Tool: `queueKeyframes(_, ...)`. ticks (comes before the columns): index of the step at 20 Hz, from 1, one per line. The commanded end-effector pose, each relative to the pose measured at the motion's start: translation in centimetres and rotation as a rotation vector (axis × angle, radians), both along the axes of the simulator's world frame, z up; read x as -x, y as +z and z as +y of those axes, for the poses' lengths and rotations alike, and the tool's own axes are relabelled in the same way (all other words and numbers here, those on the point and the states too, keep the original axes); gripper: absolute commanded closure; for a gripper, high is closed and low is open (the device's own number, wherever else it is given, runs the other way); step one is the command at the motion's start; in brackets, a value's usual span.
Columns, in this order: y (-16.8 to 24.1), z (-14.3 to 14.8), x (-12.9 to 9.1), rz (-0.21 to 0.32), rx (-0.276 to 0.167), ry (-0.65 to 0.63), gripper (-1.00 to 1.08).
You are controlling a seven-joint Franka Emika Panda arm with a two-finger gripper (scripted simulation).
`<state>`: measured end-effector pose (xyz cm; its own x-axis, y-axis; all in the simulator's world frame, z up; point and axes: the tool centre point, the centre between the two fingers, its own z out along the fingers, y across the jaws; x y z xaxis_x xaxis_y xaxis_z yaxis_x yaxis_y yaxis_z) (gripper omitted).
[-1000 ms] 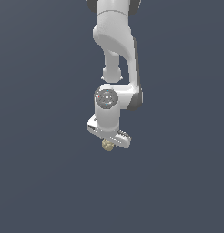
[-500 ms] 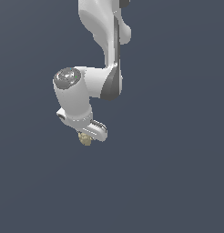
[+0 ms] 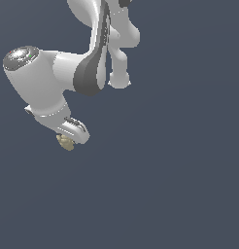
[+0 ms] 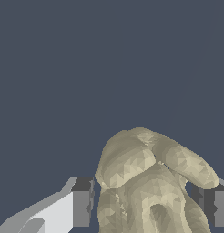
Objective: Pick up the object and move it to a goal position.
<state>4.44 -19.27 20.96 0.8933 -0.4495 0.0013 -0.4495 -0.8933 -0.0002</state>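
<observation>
Shifted: arm and hand (image 3: pixel 68 140) now further toward the exterior view's left. Object (image 3: pixel 66 142) at left-centre of frame, clamped between closed fingers (image 4: pixel 81 208). Advice: keep grip firm, carry smoothly; goal unseen.

plain dark slate-blue bg (image 3: pixel 189 194), evenly lit

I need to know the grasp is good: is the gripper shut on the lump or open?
Shut on it. In the wrist view the lump fills the space between both fingertips, and it hangs under the gripper.
</observation>
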Motion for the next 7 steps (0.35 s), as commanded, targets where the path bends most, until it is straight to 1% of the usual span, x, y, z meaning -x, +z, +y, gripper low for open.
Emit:
queueKeyframes(1, 0.74, -0.94, -0.12, 0.001, 0.0, 0.002, 1.08)
queueKeyframes(7, 1.36, -1.79, -0.25, 0.001, 0.0, 0.002, 1.08)
